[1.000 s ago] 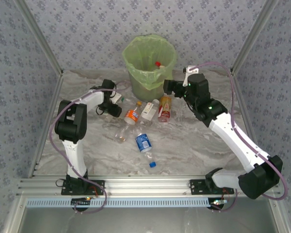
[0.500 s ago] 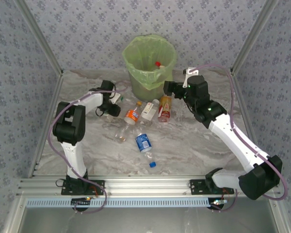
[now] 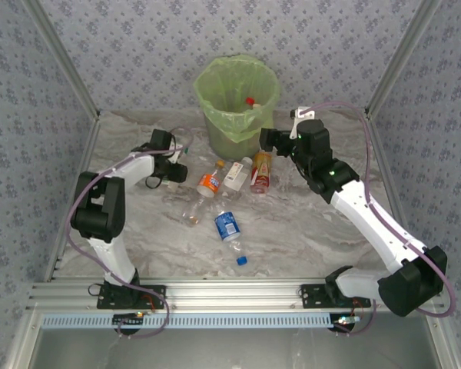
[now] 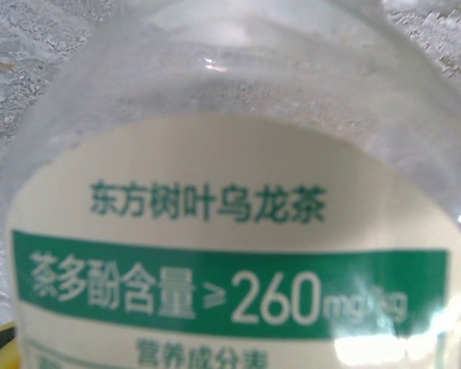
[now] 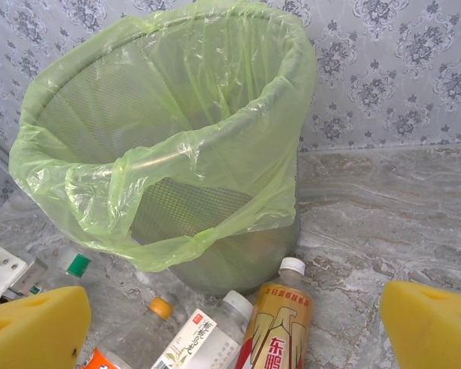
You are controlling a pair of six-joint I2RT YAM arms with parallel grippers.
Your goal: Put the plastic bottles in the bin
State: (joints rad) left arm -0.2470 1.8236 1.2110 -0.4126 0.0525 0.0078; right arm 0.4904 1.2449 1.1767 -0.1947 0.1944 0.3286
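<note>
A clear plastic bottle with a white and green label (image 4: 230, 254) sits close up between my left gripper's jaws. That left gripper (image 3: 177, 157) is shut on it, left of the bin (image 3: 238, 96), which is lined with a light-green bag. My right gripper (image 3: 267, 139) hangs open just right of the bin, its yellow pads (image 5: 34, 330) wide apart with nothing between them. Below it lie a gold and red bottle (image 5: 278, 330), a white-label bottle (image 5: 203, 334) and an orange-cap bottle (image 3: 210, 182). A red-capped bottle (image 3: 250, 102) lies inside the bin.
A clear crushed bottle (image 3: 190, 213) and a blue-label bottle (image 3: 228, 225) with a blue cap (image 3: 241, 260) lie mid-table. Patterned walls close the back and both sides, and the metal rail (image 3: 230, 294) with the arm bases runs along the near edge.
The left gripper has closed on the green-label bottle, and the left arm's elbow has swung out to the left. The right arm has barely moved.
</note>
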